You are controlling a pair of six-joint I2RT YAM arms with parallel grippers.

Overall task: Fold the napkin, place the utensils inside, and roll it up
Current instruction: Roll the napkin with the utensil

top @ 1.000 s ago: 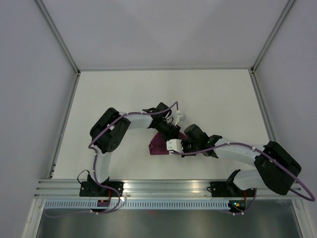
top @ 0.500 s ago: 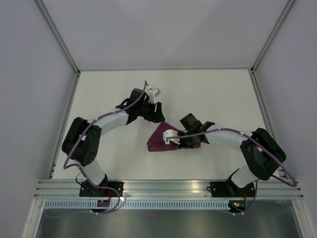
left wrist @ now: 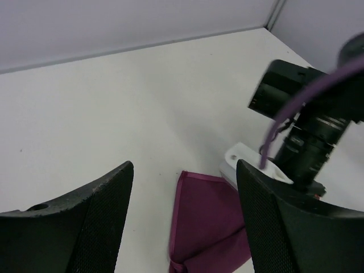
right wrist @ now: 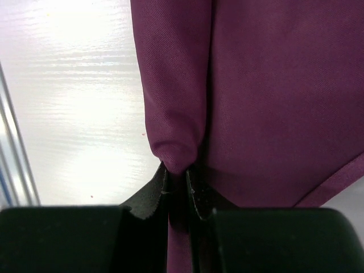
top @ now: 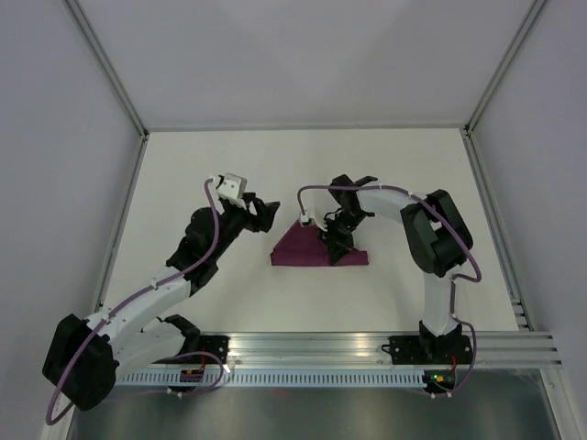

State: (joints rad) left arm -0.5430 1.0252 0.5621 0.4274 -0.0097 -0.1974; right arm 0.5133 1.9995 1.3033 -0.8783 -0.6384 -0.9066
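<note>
**Top external view.** The napkin (top: 307, 252) lies folded into a flat wedge on the white table (top: 394, 165), near the table's middle and between the two arms. The left end effector (top: 260, 210) stands just beside the napkin's left upper edge, apart from the cloth; its jaw gap is too small to judge here. The right arm (top: 431, 229) arches over from the right side, and the right end effector (top: 334, 241) comes down onto the right half of the napkin, covering part of it. What the folds enclose cannot be seen.

**Left wrist view.** The left end effector (left wrist: 185, 169) has its two black fingers (left wrist: 91, 222) spread wide with nothing between them but bare table (left wrist: 114, 102) and, farther off, the napkin (left wrist: 207, 222). The cloth's lower edge is cut off by the frame, and its right side is hidden behind the right-hand finger. The right arm (left wrist: 310, 125) stands over the cloth — its tip is hidden as well.

**Right wrist view.** The right end effector (right wrist: 177, 181) is pressed together on a raised ridge of the napkin (right wrist: 267, 85), pinching the fold partway along its length between its pads. The cloth fills the right of the frame and runs off its edges; the glossy table (right wrist: 74, 85) shows on the left.
</note>
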